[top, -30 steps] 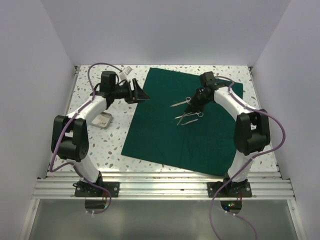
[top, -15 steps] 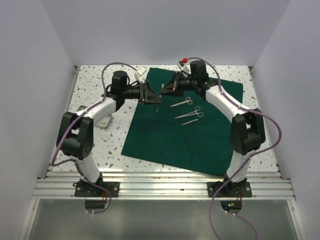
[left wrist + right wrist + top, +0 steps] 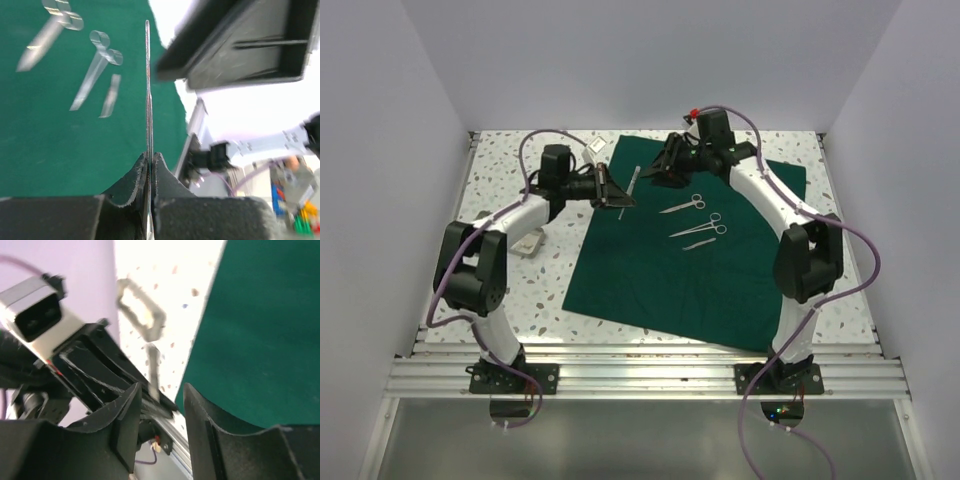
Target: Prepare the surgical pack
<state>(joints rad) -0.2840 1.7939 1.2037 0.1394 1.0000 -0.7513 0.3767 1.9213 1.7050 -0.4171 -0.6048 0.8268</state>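
The dark green drape [image 3: 660,275] lies spread flat on the table. On it rest two pairs of steel scissors [image 3: 682,206] [image 3: 700,228] and forceps [image 3: 697,243]. Over the drape's upper left corner, my left gripper [image 3: 619,198] is shut on a slim steel instrument [image 3: 630,180], which is edge-on in the left wrist view [image 3: 148,90] between the pressed jaws [image 3: 149,156]. My right gripper [image 3: 648,173] hovers just right of it, open, its fingers apart around nothing [image 3: 161,387]. The instrument's straight end [image 3: 141,310] shows blurred in the right wrist view. A small metal tray [image 3: 528,243] sits partly hidden behind the left arm.
Speckled tabletop [image 3: 535,290] borders the drape on the left and front. White walls enclose the table on three sides. An aluminium rail [image 3: 650,365] runs along the near edge by the arm bases.
The two grippers met over the drape's corner. My left gripper closed on the slim instrument, my right gripper opened off it and drew slightly right.
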